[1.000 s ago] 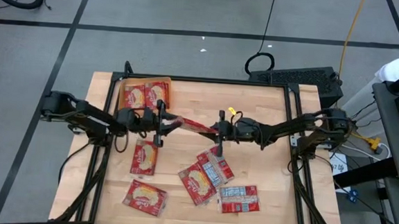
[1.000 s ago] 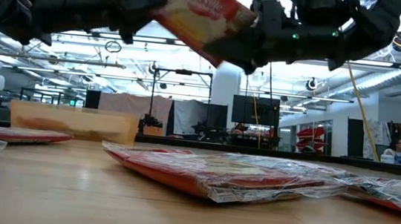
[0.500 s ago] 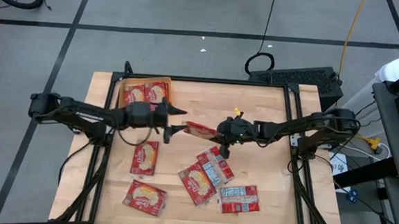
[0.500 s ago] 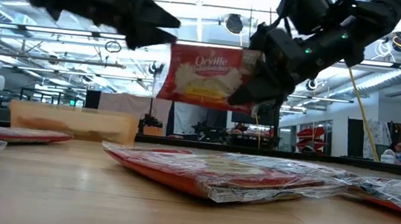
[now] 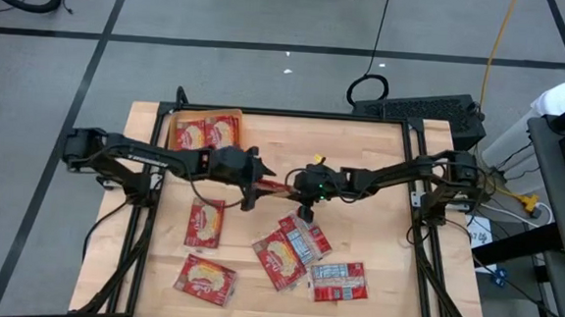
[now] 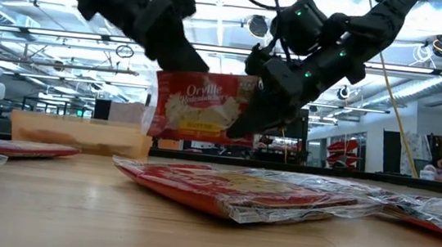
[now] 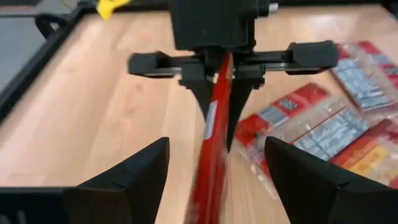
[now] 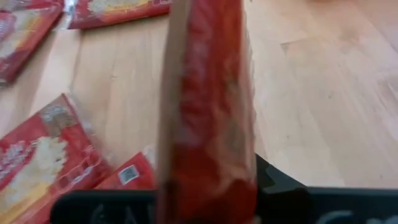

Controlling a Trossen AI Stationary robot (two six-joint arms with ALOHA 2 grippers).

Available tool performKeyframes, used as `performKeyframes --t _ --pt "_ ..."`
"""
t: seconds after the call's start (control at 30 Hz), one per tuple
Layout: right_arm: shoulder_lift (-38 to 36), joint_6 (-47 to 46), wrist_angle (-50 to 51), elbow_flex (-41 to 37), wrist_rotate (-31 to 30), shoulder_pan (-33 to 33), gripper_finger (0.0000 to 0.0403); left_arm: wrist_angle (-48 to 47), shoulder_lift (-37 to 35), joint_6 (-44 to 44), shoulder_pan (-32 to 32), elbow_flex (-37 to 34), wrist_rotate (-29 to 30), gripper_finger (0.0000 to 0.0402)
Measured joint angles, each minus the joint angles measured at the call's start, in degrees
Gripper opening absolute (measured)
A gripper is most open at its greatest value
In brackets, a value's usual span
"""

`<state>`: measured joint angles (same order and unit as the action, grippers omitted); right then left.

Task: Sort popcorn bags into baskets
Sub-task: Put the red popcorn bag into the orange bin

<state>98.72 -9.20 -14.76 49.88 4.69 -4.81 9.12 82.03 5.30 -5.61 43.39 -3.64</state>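
Handover in mid-air, centre of the high view.

Held edge-up above the table (image 5: 361, 154) between both arms: one popcorn bag (image 6: 203, 114), pinched at its end by the right gripper (image 5: 304, 183), clamped shut on it, probably so as to offer the free end. Faced by the left gripper (image 7: 214, 180), spread wide on either side of the bag, gripping nothing. Waiting at upper left of the high view: orange basket (image 5: 207, 114), two bags inside. Scattered across the lower middle: five more popcorn bags (image 5: 280, 255).
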Motion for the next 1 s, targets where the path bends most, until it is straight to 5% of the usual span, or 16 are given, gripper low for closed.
performKeyframes --t 0.2,0.47,0.67,1.0 --pt "1.52 0.97 -1.29 0.47 -0.32 -0.48 0.0015 2.02 4.05 0.07 -0.13 -0.02 0.26 0.0205" --pt "1.01 1.91 -1.94 0.43 -3.45 -1.16 0.0043 2.22 3.29 3.50 -1.13 -0.02 1.73 0.0025" --pt "-1.68 3.26 -1.78 0.44 -9.45 -1.21 0.0089 -1.52 -0.32 3.41 -3.53 -0.04 1.68 0.0035" --pt "-2.42 2.81 -5.73 0.36 -14.03 -1.65 0.0169 -5.07 -17.70 2.39 -8.60 -2.47 0.99 0.0019"
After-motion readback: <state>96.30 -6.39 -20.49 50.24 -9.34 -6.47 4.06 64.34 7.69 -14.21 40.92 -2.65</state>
